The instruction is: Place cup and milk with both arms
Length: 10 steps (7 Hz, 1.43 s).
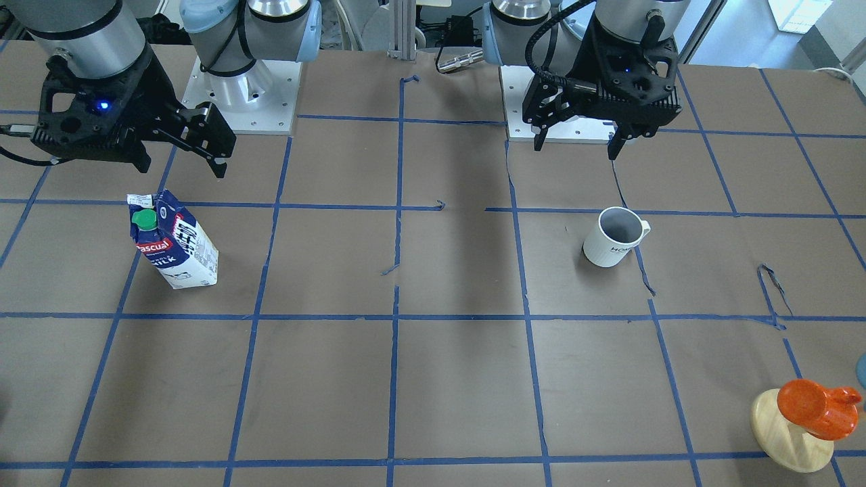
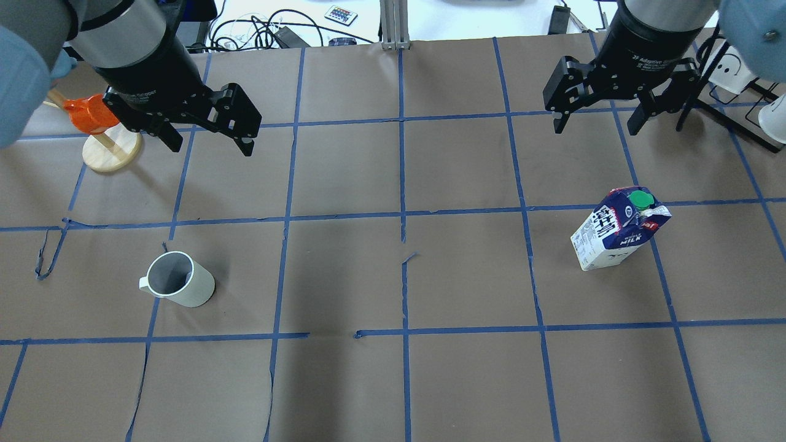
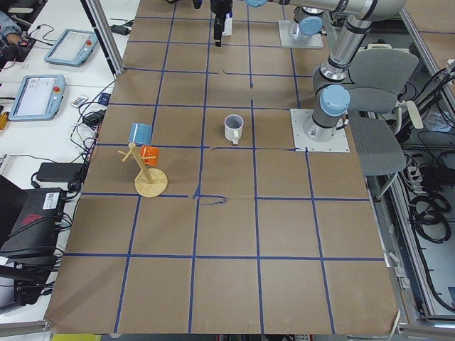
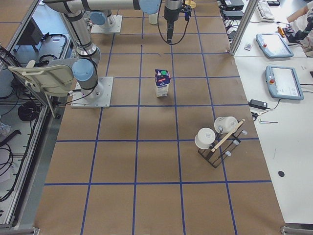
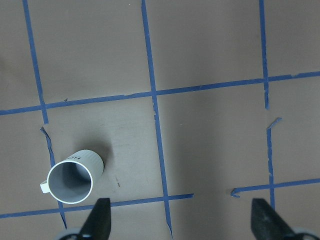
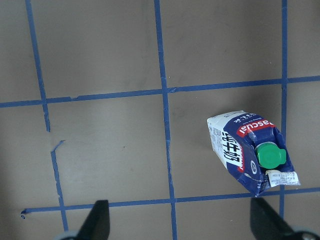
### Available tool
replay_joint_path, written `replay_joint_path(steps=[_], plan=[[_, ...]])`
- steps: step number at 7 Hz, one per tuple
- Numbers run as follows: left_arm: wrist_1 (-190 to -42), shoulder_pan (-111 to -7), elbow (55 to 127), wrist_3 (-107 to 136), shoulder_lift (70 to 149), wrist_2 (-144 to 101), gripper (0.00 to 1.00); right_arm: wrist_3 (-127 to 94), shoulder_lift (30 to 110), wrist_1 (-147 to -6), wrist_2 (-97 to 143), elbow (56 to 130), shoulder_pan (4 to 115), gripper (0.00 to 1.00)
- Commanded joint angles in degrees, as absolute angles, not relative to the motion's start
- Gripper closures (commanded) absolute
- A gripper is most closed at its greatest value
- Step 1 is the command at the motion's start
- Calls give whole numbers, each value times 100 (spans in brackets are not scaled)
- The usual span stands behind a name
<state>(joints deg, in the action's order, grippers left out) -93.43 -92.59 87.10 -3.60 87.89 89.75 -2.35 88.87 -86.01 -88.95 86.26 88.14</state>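
The white ribbed cup (image 1: 614, 238) stands upright on the brown table, grey inside; it also shows in the overhead view (image 2: 181, 279) and the left wrist view (image 5: 72, 180). My left gripper (image 1: 576, 149) hangs open and empty above the table, off to one side of the cup. The blue-and-white milk carton (image 1: 177, 243) with a green cap stands upright on the other side (image 2: 617, 230) and shows in the right wrist view (image 6: 247, 150). My right gripper (image 1: 183, 169) (image 2: 595, 129) is open and empty, above and apart from the carton.
An orange cup on a wooden stand (image 1: 815, 406) sits at the table corner on my left (image 2: 92, 116), well away from the left arm. A rack with white cups (image 4: 217, 137) stands beyond the carton on my right. Blue tape lines grid the brown paper.
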Motion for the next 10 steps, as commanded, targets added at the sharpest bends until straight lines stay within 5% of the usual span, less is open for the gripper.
replay_joint_path(steps=[1, 10], plan=[[-9343, -9255, 8710, -360, 8789, 8974, 0, -237, 8894, -8648, -8842, 8622, 8815, 0], [-9343, -9255, 8728, -431, 8780, 8982, 0, -167, 8868, -8807, -8886, 8657, 8815, 0]])
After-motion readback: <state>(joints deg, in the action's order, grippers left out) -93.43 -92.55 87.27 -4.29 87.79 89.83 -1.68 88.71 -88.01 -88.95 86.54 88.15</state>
